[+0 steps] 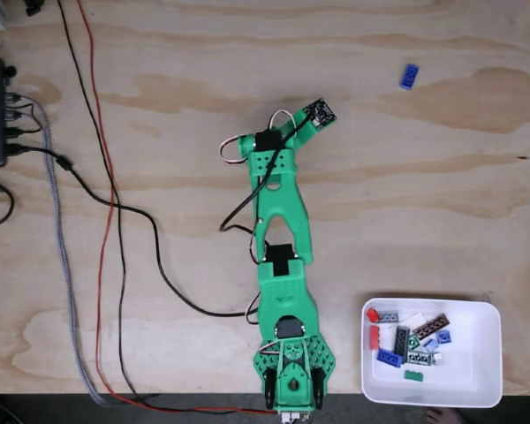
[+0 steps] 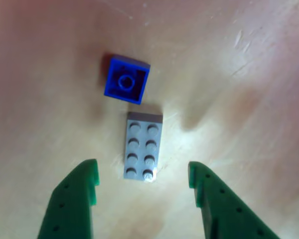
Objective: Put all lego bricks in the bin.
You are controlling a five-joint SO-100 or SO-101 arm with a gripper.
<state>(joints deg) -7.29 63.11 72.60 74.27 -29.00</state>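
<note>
Straddling a grey brick (image 2: 143, 146) beside a blue brick (image 2: 126, 79), the gripper (image 2: 143, 175), spread wide.

arm (image 1: 283, 265) mid-table | bin (image 1: 477, 371) lower right, bricks (image 1: 406, 340) inside | blue brick (image 1: 409, 76) apart, upper right

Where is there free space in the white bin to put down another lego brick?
The right half of the bin, up to its right wall, is bare, and so is the strip along its near edge. Its left half is crowded with lego bricks.

Both tool (image 2: 143, 174) fingers are cut off at the bottom edge; the view looks slightly blurred.
</note>
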